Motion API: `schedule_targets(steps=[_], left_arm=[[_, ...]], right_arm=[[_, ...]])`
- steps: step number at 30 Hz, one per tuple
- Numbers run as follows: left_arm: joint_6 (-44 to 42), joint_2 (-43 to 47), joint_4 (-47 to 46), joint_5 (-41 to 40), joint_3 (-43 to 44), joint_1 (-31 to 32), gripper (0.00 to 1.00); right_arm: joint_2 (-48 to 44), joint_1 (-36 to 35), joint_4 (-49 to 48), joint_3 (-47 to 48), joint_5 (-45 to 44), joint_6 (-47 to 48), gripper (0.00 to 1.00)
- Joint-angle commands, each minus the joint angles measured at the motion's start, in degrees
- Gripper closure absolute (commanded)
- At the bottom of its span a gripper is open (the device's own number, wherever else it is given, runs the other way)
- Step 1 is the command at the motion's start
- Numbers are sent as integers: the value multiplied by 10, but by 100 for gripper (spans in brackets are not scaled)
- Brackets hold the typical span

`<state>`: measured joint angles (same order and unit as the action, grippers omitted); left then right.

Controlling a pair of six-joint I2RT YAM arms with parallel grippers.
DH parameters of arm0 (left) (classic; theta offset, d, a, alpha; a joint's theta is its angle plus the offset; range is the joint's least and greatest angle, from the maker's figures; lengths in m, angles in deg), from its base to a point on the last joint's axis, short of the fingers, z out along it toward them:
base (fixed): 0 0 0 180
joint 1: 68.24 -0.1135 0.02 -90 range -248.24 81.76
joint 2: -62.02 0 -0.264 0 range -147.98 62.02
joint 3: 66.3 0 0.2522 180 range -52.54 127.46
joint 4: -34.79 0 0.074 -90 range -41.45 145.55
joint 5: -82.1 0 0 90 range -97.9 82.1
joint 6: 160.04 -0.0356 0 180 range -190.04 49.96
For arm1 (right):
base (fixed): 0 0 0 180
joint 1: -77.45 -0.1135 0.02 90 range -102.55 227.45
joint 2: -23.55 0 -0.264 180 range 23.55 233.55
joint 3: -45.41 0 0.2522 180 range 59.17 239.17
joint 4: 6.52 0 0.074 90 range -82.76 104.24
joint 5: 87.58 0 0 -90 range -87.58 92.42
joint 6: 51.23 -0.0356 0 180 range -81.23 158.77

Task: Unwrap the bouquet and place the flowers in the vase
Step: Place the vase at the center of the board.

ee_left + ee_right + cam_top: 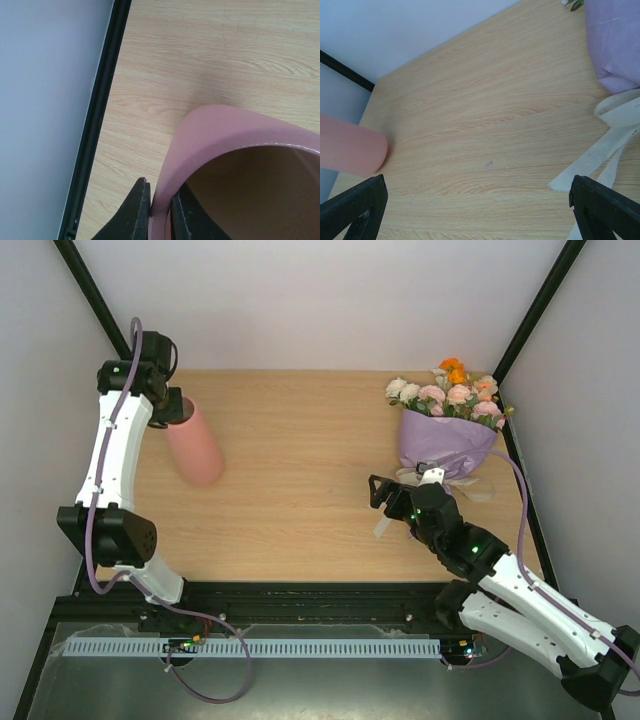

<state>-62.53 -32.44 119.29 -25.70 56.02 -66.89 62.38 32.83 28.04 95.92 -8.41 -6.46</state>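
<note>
Two grippers, two different states. Left gripper (159, 194) clamped on the vase (225, 125) at the rim: one finger (135, 212) outside, the other inside the mouth, thin pink wall nipped between. Black frame bar (95, 125) and pale wall (45, 100) just beyond the outer finger. Light wood grain around the vase, its inside in brownish shadow.

From above: same gripper (170, 405) at the top end of the vase (197, 450), far-left part of the table (300, 440), arm reaching up along the left edge. Lower end of the vase toward the table middle. Plumb or leaning, not clear from these angles.

Right gripper (403, 487) spread wide, nothing between the fingers. Over bare wood on the right side of the table, just beside the ribbon (455, 483). From its own camera: two black fingertips (360, 205) at the lower corners, wood between them, cream ribbon (615, 135) tails trailing down by the right-hand tip; touching or apart, not clear. Lilac wrap (615, 45) at upper right of that view, pink vase (350, 145) at the left edge.

Bouquet (447, 440) at the far right of the table, wrap on, ribbon tied round the narrow end. Narrow end toward the right gripper. Flowers (452, 392) at the far end near the right corner post: pink, cream and peach heads, orange ones farthest back. Bouquet and vase well apart, most of the table's width between them.
</note>
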Motion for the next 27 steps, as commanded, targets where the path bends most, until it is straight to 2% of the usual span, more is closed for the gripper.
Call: schedule_targets(steps=[1,4,12,20,24,27], left_arm=[[8,20,-61,-32,7,3,98],[9,5,-58,-49,-12,-4,98],[26,-15,-61,-26,-32,-13,97],[30,3,-83,19,-25,-13,62],[35,28,-97,29,-24,-13,50],[43,65,-121,36,-38,-13,34]], right_arm=[[0,1,18,5,-14,6,1],[-3,1,23,5,-19,11,1],[-1,1,20,1,-21,14,1],[-5,1,18,-5,-22,20,1],[-3,1,9,-10,-21,19,1],[10,1,10,-8,-20,30,1]])
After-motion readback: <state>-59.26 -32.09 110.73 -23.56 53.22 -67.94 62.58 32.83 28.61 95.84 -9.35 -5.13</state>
